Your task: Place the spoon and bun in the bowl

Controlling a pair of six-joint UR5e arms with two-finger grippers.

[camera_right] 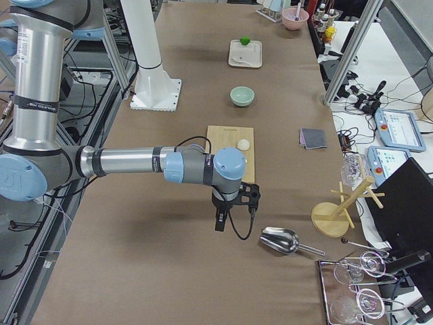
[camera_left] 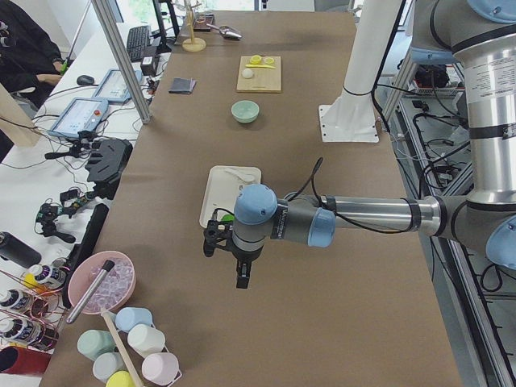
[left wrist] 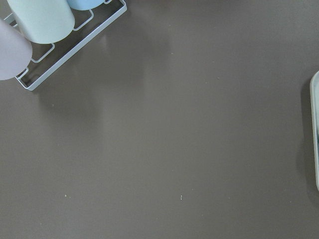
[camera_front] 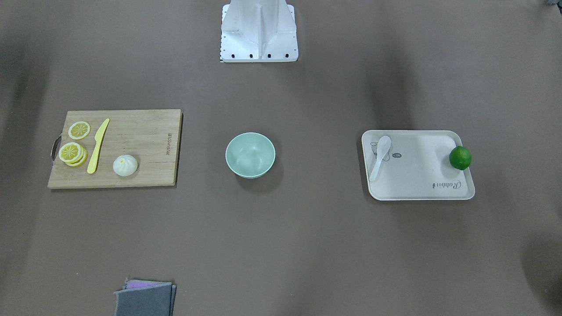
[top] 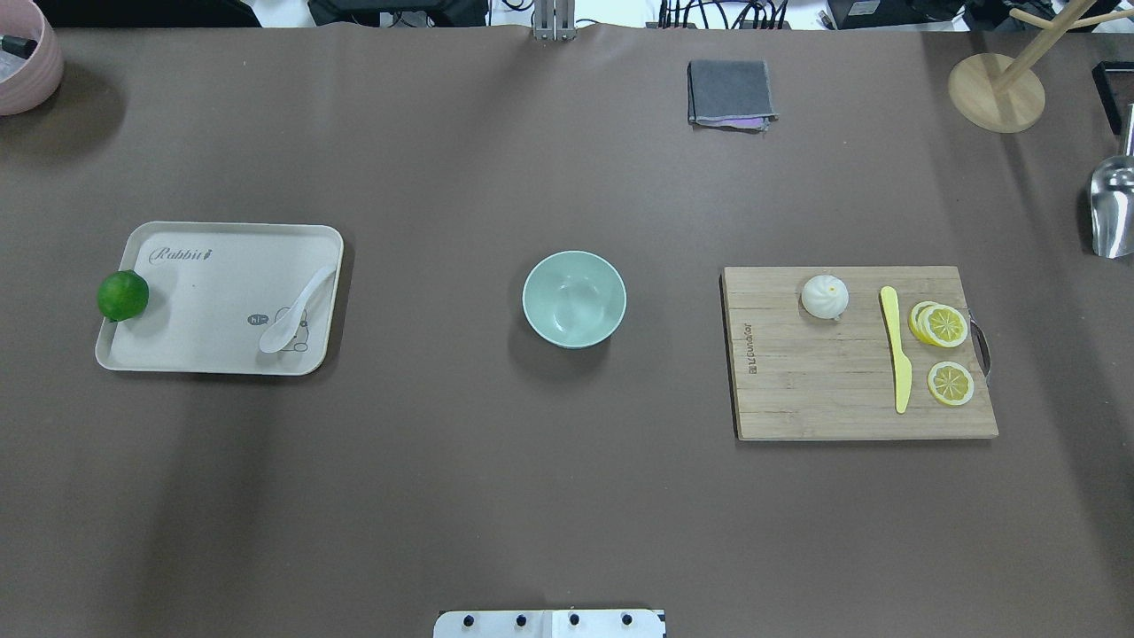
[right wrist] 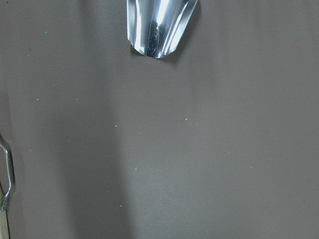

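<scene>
The mint-green bowl [top: 574, 299] stands empty at the table's middle [camera_front: 250, 155]. The white spoon [top: 297, 310] lies on the cream tray [top: 213, 266], also seen in the front view [camera_front: 380, 157]. The white bun [top: 825, 296] sits on the wooden cutting board [top: 815, 390], also in the front view [camera_front: 125, 165]. My left gripper [camera_left: 226, 262] hangs over bare table beyond the tray's outer end. My right gripper [camera_right: 233, 210] hangs beyond the board's outer end. Both show only in side views, and they are open.
A green lime [top: 122, 295] rests on the tray's outer rim. A yellow knife [top: 897, 346] and lemon slices [top: 943, 326] lie on the board. A folded grey cloth [top: 729, 93], a metal scoop [top: 1112, 208], a wooden stand [top: 997, 89] and a pink bowl [top: 27, 62] sit at the edges.
</scene>
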